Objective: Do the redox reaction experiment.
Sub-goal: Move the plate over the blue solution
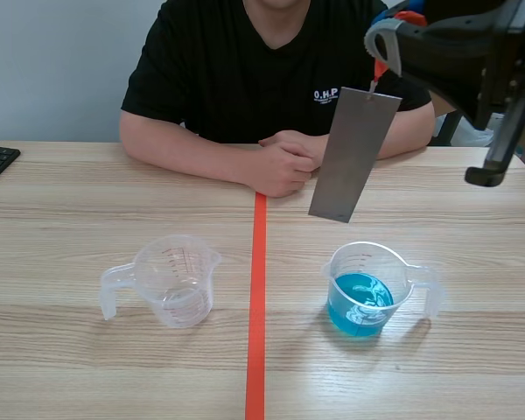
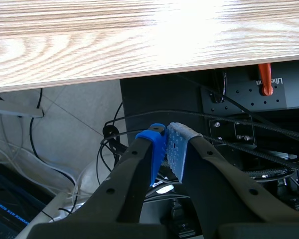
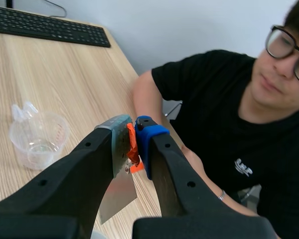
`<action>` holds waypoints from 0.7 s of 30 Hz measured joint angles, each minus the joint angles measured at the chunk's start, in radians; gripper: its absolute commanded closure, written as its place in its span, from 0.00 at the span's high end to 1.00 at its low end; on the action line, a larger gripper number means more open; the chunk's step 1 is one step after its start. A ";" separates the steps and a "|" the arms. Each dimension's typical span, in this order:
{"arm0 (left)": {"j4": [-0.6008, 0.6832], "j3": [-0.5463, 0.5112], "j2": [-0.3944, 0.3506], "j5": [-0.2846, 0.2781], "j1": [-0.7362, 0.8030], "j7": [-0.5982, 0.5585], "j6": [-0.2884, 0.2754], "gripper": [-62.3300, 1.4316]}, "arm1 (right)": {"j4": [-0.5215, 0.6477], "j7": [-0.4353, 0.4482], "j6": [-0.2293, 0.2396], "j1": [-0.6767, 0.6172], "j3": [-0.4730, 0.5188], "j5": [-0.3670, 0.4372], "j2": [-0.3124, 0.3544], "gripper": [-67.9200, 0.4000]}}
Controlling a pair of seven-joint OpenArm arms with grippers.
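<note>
Right gripper [image 3: 133, 143] clamped on the orange-tipped top of the metal plate [image 1: 354, 153]. The plate hangs below it, above and clear of the cup of blue liquid [image 1: 360, 302]. Left gripper [image 2: 165, 144]: pads together, holding nothing, table edge [image 2: 139, 74] ahead. Judged: plate in hand, dipping not yet done.

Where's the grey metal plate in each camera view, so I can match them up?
Scene view: metal plate hangs from the right gripper, upper right of the picture.
Left wrist view: not in it.
Right wrist view: the plate hangs down from between the fingers.
Shared landmark: the empty clear cup, in the scene and right wrist views.
</note>
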 measured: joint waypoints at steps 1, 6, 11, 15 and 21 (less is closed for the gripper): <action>0.000 0.000 0.000 0.000 0.000 0.000 0.000 0.10 | 0.000 0.000 0.000 -0.016 0.024 0.003 0.000 0.03; 0.000 0.000 0.000 0.000 0.000 0.000 0.000 0.10 | 0.000 0.000 0.000 -0.095 0.111 0.008 0.000 0.03; 0.000 0.000 0.000 0.000 0.000 0.000 0.000 0.10 | 0.000 0.013 0.000 -0.167 0.146 0.008 0.000 0.03; 0.000 0.000 0.000 0.000 0.000 0.000 0.000 0.10 | 0.000 0.031 0.000 -0.217 0.146 0.008 0.019 0.03; 0.000 0.000 0.000 0.000 0.000 0.001 0.000 0.10 | 0.000 0.056 0.000 -0.249 0.146 0.008 0.050 0.03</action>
